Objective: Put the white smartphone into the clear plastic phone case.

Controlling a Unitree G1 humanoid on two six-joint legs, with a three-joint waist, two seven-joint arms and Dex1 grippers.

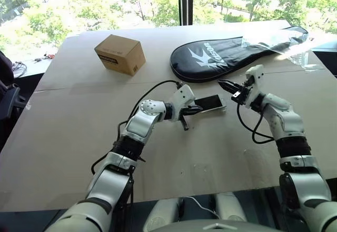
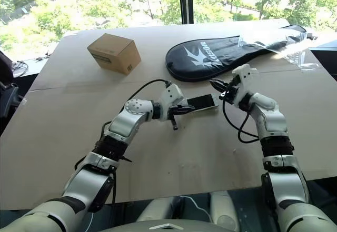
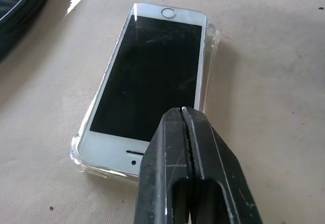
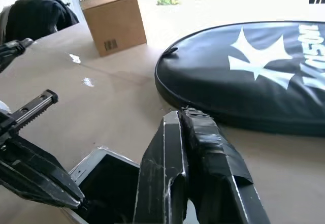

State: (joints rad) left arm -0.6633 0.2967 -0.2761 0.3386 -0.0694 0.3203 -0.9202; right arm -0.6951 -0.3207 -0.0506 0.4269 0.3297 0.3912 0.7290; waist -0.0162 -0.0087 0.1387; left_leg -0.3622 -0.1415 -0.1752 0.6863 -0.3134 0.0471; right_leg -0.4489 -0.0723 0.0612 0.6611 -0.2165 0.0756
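Note:
The white smartphone lies screen up on the table, only partly inside the clear plastic phone case. The case's rim shows along the phone's side and corners. My left gripper is shut. Its closed tips sit over the phone's speaker end, and I cannot tell whether they touch it. My right gripper is shut with nothing in it. It hovers above and just beyond the phone's other end, with the phone below its tips.
A cardboard box stands at the back left. A black racket cover lies just behind the phone, with a crinkled clear plastic bag on its right end. A black cable runs along my left arm.

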